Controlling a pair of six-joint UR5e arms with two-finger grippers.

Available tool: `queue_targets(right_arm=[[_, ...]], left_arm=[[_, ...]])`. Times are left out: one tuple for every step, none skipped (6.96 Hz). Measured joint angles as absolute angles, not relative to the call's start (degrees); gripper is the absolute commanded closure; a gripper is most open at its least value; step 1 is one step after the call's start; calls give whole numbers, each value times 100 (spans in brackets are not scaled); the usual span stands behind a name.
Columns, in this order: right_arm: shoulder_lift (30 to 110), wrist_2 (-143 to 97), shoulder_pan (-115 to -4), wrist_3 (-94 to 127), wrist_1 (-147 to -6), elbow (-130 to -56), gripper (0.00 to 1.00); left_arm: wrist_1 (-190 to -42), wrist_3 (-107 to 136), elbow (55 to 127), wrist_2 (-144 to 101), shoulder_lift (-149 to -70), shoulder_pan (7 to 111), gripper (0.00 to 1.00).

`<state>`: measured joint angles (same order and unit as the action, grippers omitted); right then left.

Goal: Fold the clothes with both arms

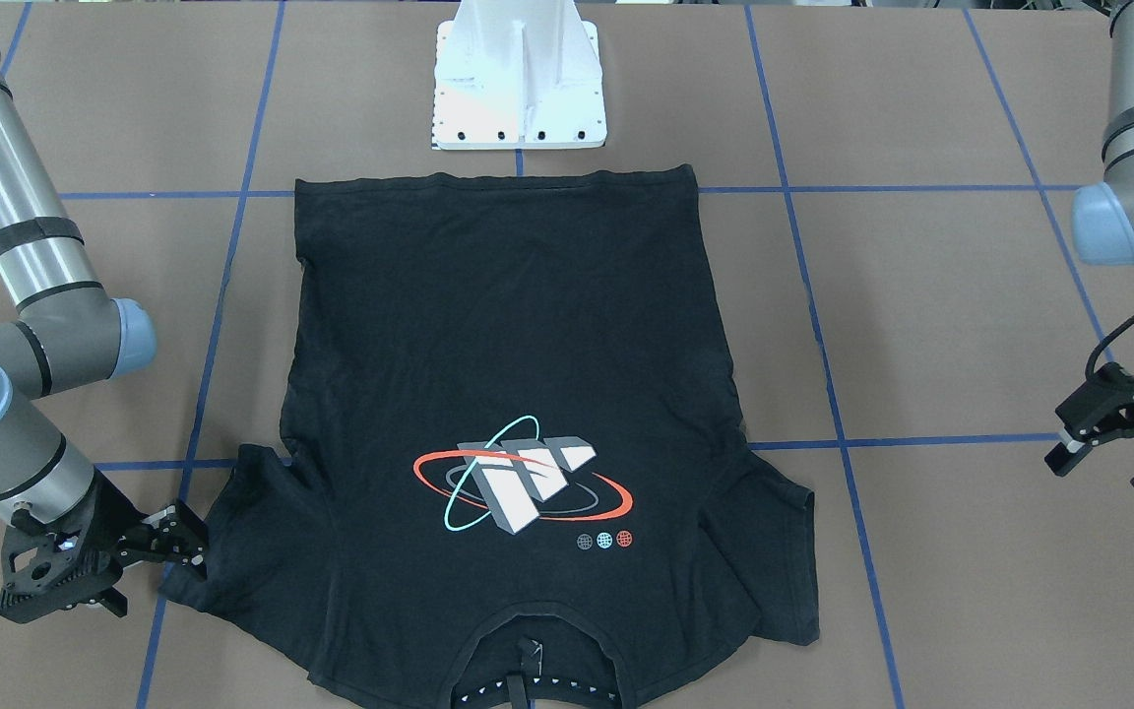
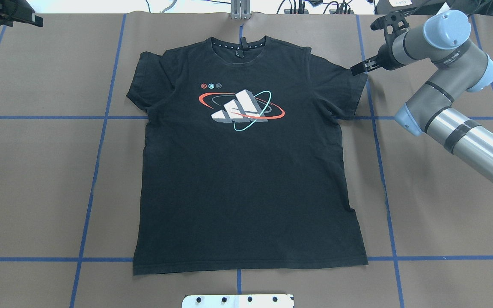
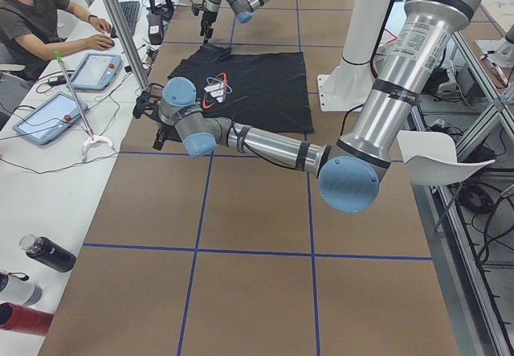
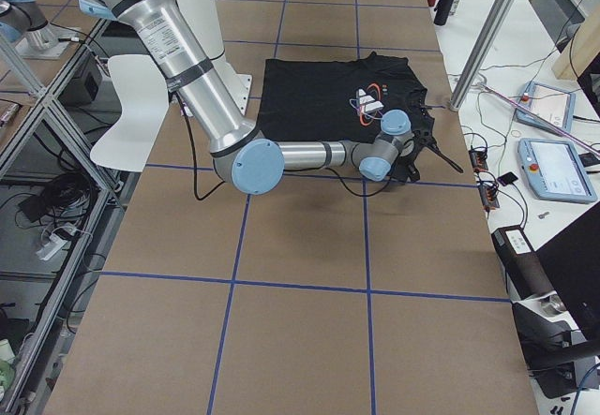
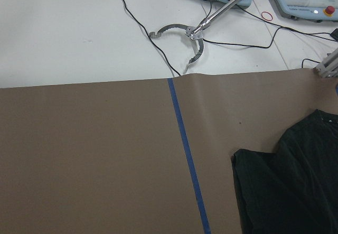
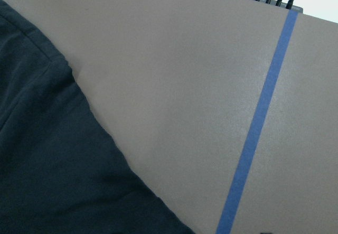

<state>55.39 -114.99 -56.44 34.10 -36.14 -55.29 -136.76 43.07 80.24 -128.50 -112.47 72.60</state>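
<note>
— Grippers first: open or closed?
— Open, both. Look in the front view for the left gripper [image 1: 1099, 476]: fingers spread wide, holding nothing, by the far corner of the table [image 1: 921, 325], well apart from the T-shirt [image 1: 518, 345]. Then the right gripper [image 1: 158, 576], fingers apart too, right at the edge of one sleeve [image 1: 232, 532]. Can't tell if touching the cloth.
— Same from overhead?
— No. Shows only a black bit of the left gripper in the top corner. Shows the whole T-shirt, though. Clipped at the collar in the front view.
— And the wrist cameras?
— No fingers in either. Just brown table, a blue tape line [image 5: 187, 155] and a corner of black cloth. From the left wrist only, the curved-legged foot of a metal stand on a white desk [image 5: 79, 28].
— Count, big to small?
— One table, two arms [image 2: 464, 137], one T-shirt, two sleeves, one logo [image 2: 241, 109], three tiny dots [image 2: 211, 85] just beside it.
— Which way round?
— Lies flat in the middle of the table, logo up. Runs long from the robot's side to the far side: hem near the white base plate [image 2: 238, 300], collar [image 2: 229, 44] at the far edge. Sleeves out to both sides.
</note>
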Motion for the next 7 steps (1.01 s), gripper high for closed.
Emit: queue_targets(right_arm=[[5545, -11504, -5624, 3412, -3620, -5497, 21], [5553, -11514, -5614, 3416, -3628, -5469, 22], [5561, -11526, -5611, 3418, -3636, -5445, 23], [5567, -11537, -5608, 3419, -3643, -5431, 28], [5568, -11544, -5608, 3419, -3648, -5426, 34], [5567, -11547, -5608, 3421, -3653, -5424, 35], [5567, -11546, -5607, 3422, -3657, -5423, 35]], left_arm=[[-13674, 4308, 8024, -12849, -11260, 7260, 0], [-13670, 4313, 8027, -12850, -11278, 7260, 0], [-13668, 4314, 8030, -12850, -11288, 7260, 0], [-13667, 4315, 8032, -12850, -11299, 7260, 0], [-13667, 4315, 8033, -12850, -11313, 7260, 0], [-13667, 4315, 8033, -12850, -11325, 7260, 0], [-13667, 4315, 8033, -12850, -11333, 7260, 0]])
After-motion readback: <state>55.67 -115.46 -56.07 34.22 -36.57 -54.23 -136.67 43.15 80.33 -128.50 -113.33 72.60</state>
